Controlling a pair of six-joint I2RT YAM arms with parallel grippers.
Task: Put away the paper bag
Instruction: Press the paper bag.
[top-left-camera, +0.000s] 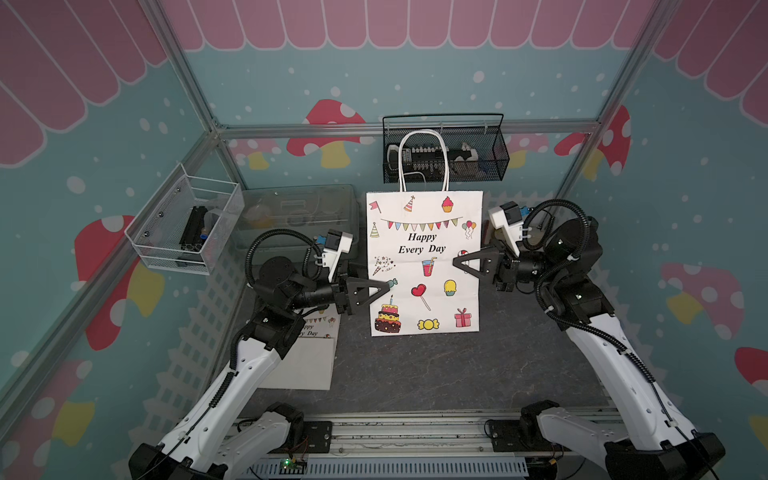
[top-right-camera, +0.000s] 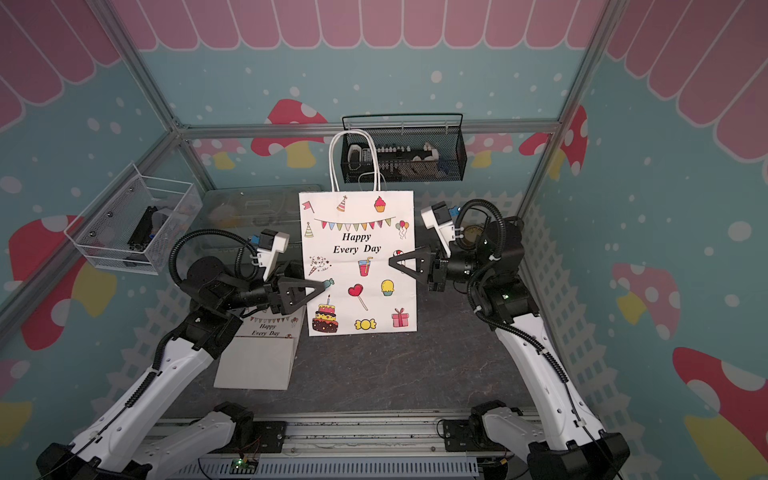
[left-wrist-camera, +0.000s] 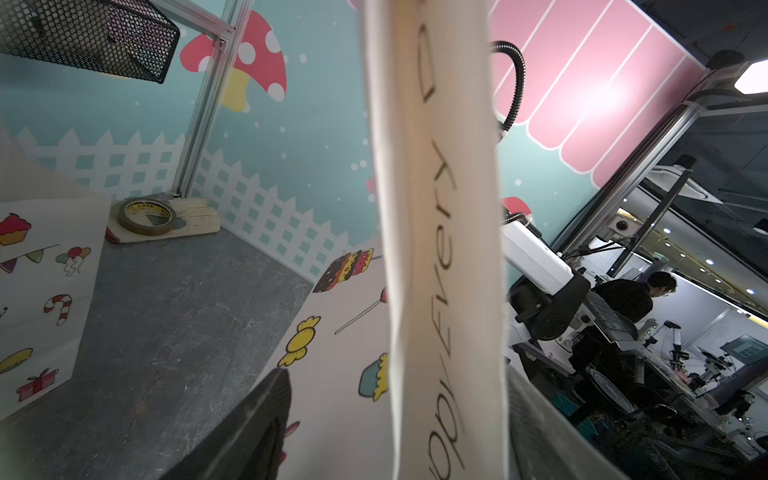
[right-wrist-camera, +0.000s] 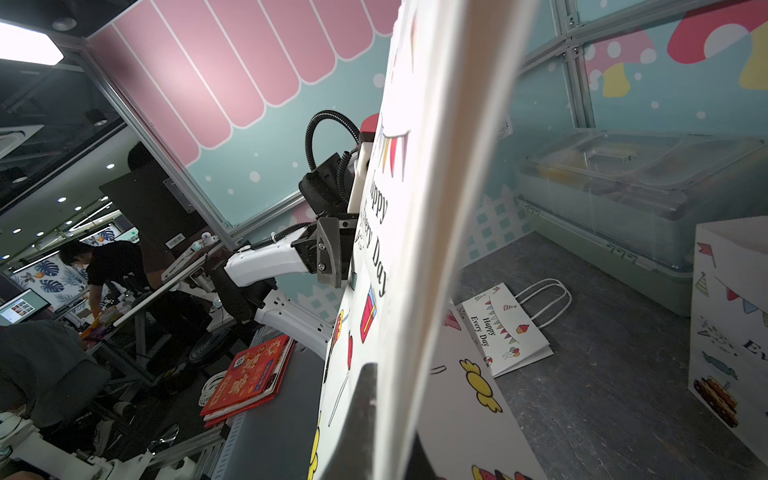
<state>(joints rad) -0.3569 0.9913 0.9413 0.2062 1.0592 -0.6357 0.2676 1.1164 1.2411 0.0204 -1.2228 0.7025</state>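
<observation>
Top views are showing paper bag (top-left-camera: 424, 266) held upright in the air above mid-table, not stowed yet, prob early: right gripper (top-left-camera: 455, 262) pinching its right edge tight, left gripper (top-left-camera: 385, 286) straddling left edge w/ jaws apart.

The left gripper (top-left-camera: 385, 286) and right gripper (top-left-camera: 455, 262) flank the upright paper bag (top-left-camera: 424, 266).

Both top views look steeply down from above the front edge toward the back wall (top-left-camera: 374, 83), taking in the whole table (top-left-camera: 415, 374) in two nearly equal pictures. Each wrist camera sits close against the paper bag (left-wrist-camera: 440, 249), viewing it edge-on from opposite sides.
</observation>
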